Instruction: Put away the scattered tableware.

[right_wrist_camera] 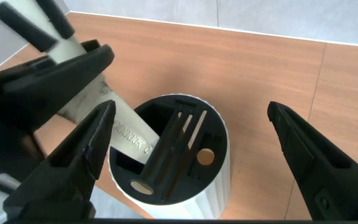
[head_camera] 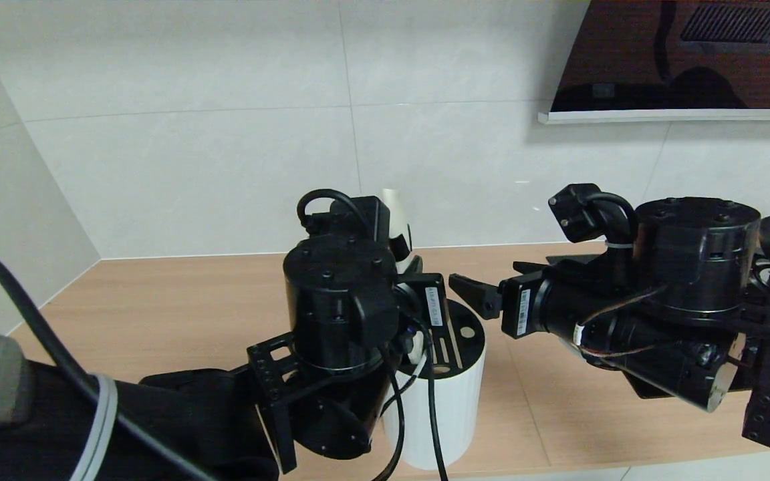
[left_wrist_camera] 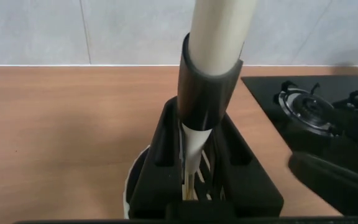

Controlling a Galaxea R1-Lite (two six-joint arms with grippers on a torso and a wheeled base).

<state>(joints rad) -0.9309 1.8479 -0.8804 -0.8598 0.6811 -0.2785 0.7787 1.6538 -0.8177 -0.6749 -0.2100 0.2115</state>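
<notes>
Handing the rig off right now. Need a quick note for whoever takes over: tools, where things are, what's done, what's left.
Left tool: shut on the knife, gripping it near the handle, over the holder.
Right tool: open, holding nothing, hovering near the holder's top.
Things: the white holder stands on the wooden counter. The knife blade is tilted and partly in a slot of its black top.
Done: knife picked up, blade started into the slot.
Left: probably lower it fully, release, back off, then check for other tableware.

Knife [left_wrist_camera: 219, 31] w/ cream handle, tilted, blade tip in black slotted top of white cyl. holder [head_camera: 455, 401] on counter [head_camera: 178, 300].
</notes>
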